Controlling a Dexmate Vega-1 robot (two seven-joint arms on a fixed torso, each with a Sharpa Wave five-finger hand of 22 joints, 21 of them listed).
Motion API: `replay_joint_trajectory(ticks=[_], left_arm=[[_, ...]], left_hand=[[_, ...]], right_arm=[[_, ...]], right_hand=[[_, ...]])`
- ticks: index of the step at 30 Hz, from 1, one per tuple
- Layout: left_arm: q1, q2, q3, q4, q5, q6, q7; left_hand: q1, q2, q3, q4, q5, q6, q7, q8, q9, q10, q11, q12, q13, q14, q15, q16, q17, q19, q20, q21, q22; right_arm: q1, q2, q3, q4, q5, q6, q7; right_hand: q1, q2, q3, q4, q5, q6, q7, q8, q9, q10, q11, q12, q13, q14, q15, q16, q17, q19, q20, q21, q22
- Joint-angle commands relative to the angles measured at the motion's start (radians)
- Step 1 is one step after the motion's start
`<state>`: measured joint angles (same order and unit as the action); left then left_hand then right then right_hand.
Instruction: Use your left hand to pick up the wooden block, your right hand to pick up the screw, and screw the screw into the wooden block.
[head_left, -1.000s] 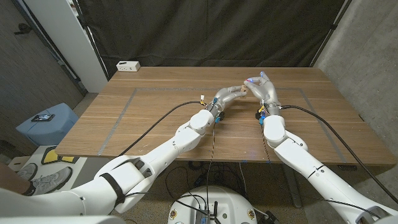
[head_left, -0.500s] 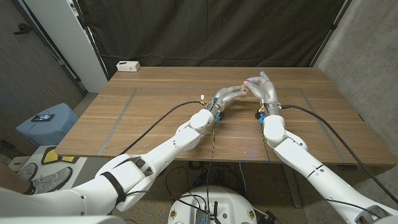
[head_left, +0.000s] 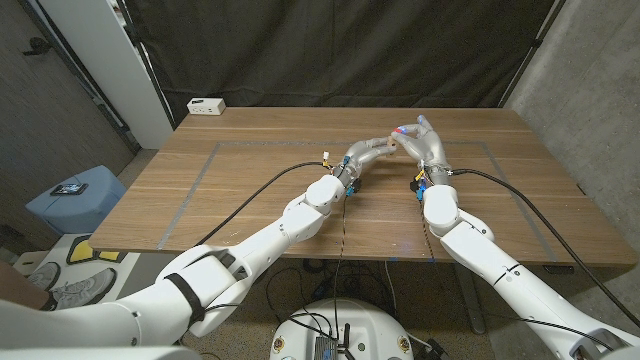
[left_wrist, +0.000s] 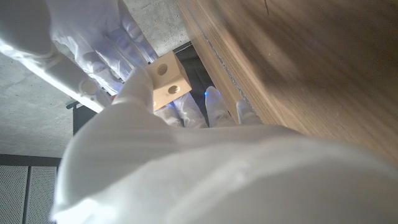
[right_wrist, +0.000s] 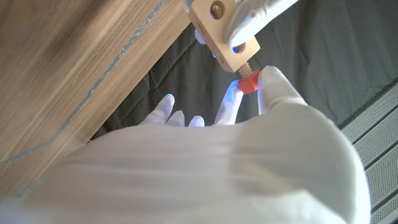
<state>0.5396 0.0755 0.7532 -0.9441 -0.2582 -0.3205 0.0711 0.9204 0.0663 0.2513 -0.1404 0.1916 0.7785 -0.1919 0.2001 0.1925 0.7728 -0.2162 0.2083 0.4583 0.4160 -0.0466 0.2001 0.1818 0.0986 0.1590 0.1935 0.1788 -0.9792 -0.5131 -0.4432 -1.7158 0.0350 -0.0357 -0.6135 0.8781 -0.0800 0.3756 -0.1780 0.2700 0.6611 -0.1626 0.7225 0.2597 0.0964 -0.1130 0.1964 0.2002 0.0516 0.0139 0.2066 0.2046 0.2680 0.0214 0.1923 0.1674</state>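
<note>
The left hand (head_left: 368, 153) holds the block (right_wrist: 225, 35) up off the table (head_left: 250, 180), over its far middle, so that one face is turned toward the right hand (head_left: 425, 143). In the right wrist view the fingers wrap the block's upper part and leave the lower face bare, which gives the screw (right_wrist: 248, 81) a free path into it. The right hand pinches the screw's red head between thumb and a fingertip, the other fingers loosely spread, and the threaded shank already stands in the block's face (how deep I cannot tell; a short stretch of thread still shows). The two hands meet fingertip to fingertip, presumably so the screw can be twisted while the block is kept from turning.

In the left wrist view the block (left_wrist: 166, 79) shows two round holes on separate faces, but the screw is hidden behind it. From the head camera the block (head_left: 390, 142) is a small tan speck between the hands and the screw's head is a small red spot. Much of both wrist pictures is taken up by blurred white glove.
</note>
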Motion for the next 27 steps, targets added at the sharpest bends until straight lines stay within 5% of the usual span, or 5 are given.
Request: replay_joint_trajectory(ticks=[1,27], left_arm=[[-0.013,-0.012,0.001,0.031,-0.002,-0.013,-0.006],[-0.019,-0.018,0.005,0.043,0.000,-0.019,-0.015]], left_hand=[[-0.009,0.000,0.000,0.004,0.000,0.007,-0.001,0.002,0.004,0.003,-0.004,0.009,0.004,0.007,-0.043,0.003,0.001,0.001,0.004,0.009,0.003],[-0.013,0.003,0.003,0.002,0.000,0.008,-0.001,0.002,0.004,0.003,-0.003,0.009,0.003,0.011,-0.042,0.002,0.000,0.002,0.004,0.009,0.003]], right_arm=[[0.008,0.002,-0.003,0.008,0.008,-0.010,0.006],[0.004,-0.010,-0.002,-0.003,0.015,-0.015,0.012]], right_hand=[[0.010,-0.003,0.007,0.000,-0.001,0.006,-0.003,0.006,-0.001,-0.001,-0.008,0.004,0.003,0.002,-0.006,-0.002,0.002,-0.001,-0.006,0.000,0.004],[0.008,-0.013,0.010,0.008,-0.008,-0.010,-0.004,-0.002,-0.011,-0.008,0.012,0.003,0.003,-0.002,-0.002,-0.002,0.005,-0.003,-0.005,-0.001,0.004]])
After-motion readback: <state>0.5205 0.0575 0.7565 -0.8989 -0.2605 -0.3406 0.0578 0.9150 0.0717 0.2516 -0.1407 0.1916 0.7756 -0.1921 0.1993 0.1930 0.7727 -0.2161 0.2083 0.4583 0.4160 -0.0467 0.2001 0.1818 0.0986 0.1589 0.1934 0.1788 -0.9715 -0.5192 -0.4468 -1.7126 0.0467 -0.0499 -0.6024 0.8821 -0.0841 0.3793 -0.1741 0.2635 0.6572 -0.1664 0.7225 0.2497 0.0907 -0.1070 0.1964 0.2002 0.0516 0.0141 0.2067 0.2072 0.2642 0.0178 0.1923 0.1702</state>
